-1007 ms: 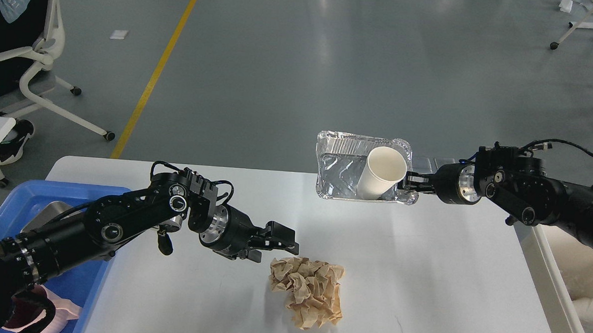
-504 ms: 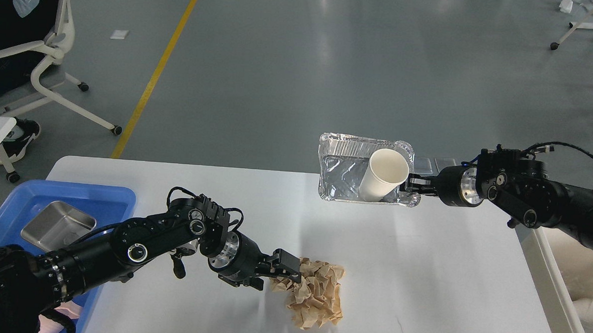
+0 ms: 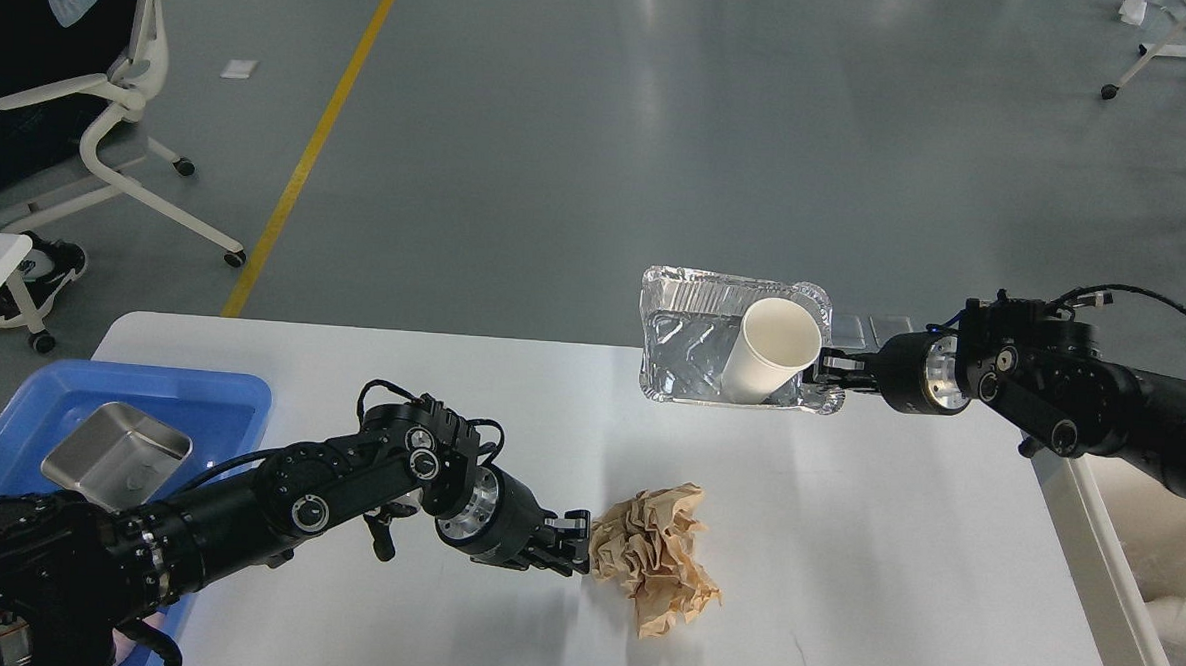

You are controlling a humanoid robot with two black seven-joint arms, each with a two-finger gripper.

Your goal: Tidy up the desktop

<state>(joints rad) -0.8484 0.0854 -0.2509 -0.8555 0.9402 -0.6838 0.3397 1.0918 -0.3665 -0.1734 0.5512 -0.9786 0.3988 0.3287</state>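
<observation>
Left claw (image 3: 580, 551) reaches right, low over the tabletop (image 3: 844, 544), clamped on one paper wad (image 3: 655, 557); right claw (image 3: 824, 371) reaches left, gripping one foil tray (image 3: 687, 352) holding one cup (image 3: 770, 349)

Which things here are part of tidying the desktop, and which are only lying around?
Job:
desktop
crumpled brown paper, at the left gripper
foil tray with paper cup, held by the right gripper

Lying about:
blue tray
metal pan
office chair

Left end effector (image 3: 584, 545) on crumpled paper (image 3: 655, 556) (brown), desktop (image 3: 844, 544) beneath.
</observation>
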